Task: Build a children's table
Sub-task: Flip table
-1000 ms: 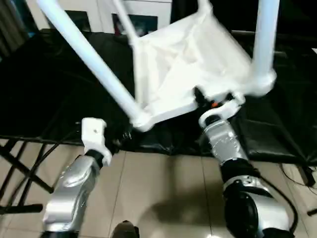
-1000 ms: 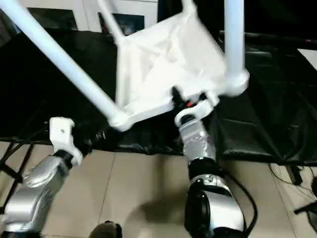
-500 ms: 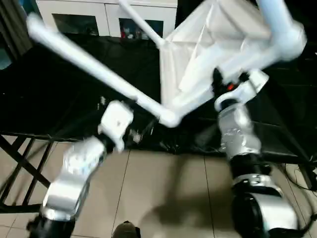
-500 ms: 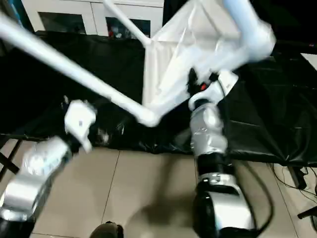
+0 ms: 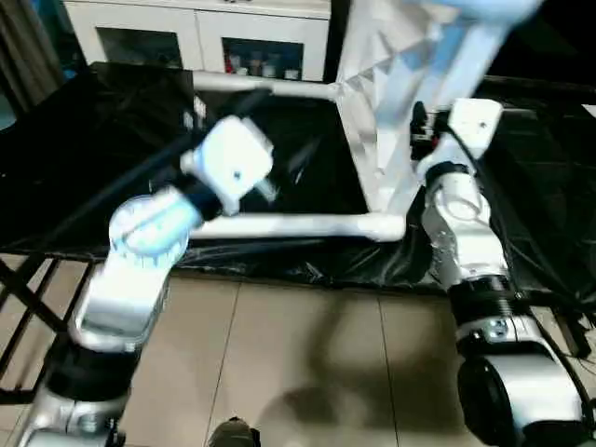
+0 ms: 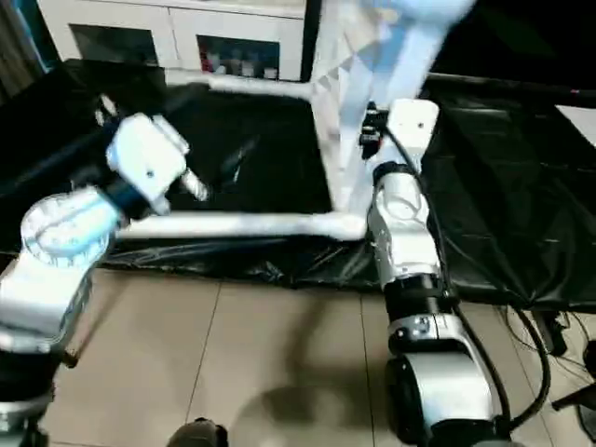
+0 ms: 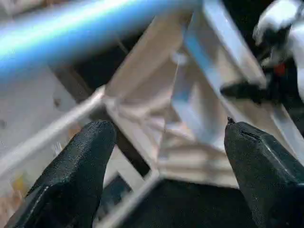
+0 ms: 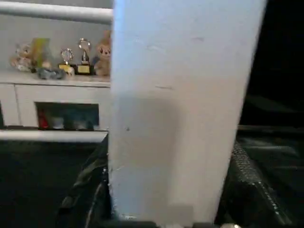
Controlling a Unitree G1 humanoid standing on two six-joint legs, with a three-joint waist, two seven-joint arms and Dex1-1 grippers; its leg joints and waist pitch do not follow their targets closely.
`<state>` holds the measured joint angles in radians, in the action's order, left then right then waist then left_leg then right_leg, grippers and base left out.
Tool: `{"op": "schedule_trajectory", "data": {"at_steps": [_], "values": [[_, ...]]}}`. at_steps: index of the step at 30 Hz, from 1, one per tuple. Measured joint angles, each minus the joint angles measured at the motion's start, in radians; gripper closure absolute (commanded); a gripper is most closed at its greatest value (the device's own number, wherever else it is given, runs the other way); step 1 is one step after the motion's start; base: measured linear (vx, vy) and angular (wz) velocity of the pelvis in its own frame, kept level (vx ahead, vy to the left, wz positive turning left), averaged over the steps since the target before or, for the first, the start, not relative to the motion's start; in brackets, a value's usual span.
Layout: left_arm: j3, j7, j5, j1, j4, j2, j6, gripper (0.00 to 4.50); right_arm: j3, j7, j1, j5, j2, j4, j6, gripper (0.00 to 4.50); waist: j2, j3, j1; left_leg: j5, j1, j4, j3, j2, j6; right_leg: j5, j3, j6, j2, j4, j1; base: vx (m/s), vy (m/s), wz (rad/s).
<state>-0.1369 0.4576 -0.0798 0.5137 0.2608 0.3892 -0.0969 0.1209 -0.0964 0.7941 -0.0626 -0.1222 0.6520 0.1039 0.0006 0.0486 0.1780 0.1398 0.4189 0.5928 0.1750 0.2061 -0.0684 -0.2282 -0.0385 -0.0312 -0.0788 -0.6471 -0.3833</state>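
Observation:
The children's table (image 5: 391, 84) stands steeply on edge on the black surface, its ribbed underside (image 7: 190, 109) facing my left gripper. One white leg (image 5: 279, 225) lies level along the front from a corner socket (image 5: 386, 225). Another leg (image 5: 270, 88) runs left higher up, and a third (image 5: 475, 11) crosses the top. My right gripper (image 5: 421, 121) is shut on the top's rim (image 8: 175, 118), a black finger (image 8: 85, 190) on each side. My left gripper (image 7: 166, 128) is open and holds nothing, raised between the two left-pointing legs, with its white wrist block (image 5: 233, 163) in front.
Black sheeting (image 5: 84, 177) covers the work surface, whose front edge meets tiled floor (image 5: 307, 354). A white cabinet (image 5: 186, 28) with figurines (image 8: 71, 61) stands behind. A black folding frame (image 5: 19, 307) is at lower left and cables (image 5: 568, 326) trail at lower right.
The table has swung from a tilt to stand on edge, its near leg dropping level. My left arm rose up among the legs. The right gripper kept its hold.

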Motion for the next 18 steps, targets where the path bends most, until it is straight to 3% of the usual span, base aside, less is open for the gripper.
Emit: {"op": "schedule_trajectory", "data": {"at_steps": [3, 10, 12, 15, 18], "values": [[-0.003, 0.003, -0.037, 0.049, -0.024, 0.036, 0.051, 0.38, -0.020, -0.006, 0.034, 0.016, 0.000, 0.054, 0.010, 2.92, -0.003, 0.000, -0.015, 0.000, 0.000, 0.000, -0.001, 0.000, 0.000, 0.001, 0.000, 0.001, 0.001, 0.000, -0.001, 0.000, 0.000, 0.00], [-0.007, -0.010, -0.116, 0.114, -0.104, 0.079, 0.208, 0.38, -0.032, -0.027, 0.088, 0.028, 0.012, 0.142, 0.018, 2.94, -0.005, -0.001, -0.032, 0.000, 0.000, 0.001, -0.001, 0.000, 0.000, 0.001, 0.000, 0.001, 0.001, 0.000, 0.000, 0.000, 0.000, 0.00], [-0.007, -0.036, -0.145, 0.138, -0.107, 0.091, 0.254, 0.38, -0.032, -0.026, 0.104, 0.037, 0.017, 0.169, 0.026, 2.25, -0.005, -0.001, -0.036, 0.000, 0.000, 0.001, -0.001, 0.000, 0.000, 0.001, 0.000, 0.001, 0.001, 0.000, 0.000, 0.000, 0.000, 0.00], [0.006, -0.071, -0.172, 0.170, -0.104, 0.105, 0.321, 0.38, -0.033, -0.027, 0.107, 0.043, 0.021, 0.219, 0.029, 2.18, -0.007, -0.003, -0.038, 0.000, 0.000, 0.001, -0.001, 0.001, 0.000, 0.002, 0.000, 0.002, 0.001, 0.000, -0.001, 0.000, 0.000, 0.00], [0.012, -0.098, -0.195, 0.176, -0.109, 0.116, 0.371, 0.38, -0.032, -0.025, 0.105, 0.038, 0.025, 0.244, 0.032, 1.82, -0.008, -0.003, -0.037, 0.000, 0.000, 0.001, -0.001, 0.001, 0.000, 0.002, 0.000, 0.003, 0.001, -0.001, -0.002, 0.000, 0.000, 0.00]]}}
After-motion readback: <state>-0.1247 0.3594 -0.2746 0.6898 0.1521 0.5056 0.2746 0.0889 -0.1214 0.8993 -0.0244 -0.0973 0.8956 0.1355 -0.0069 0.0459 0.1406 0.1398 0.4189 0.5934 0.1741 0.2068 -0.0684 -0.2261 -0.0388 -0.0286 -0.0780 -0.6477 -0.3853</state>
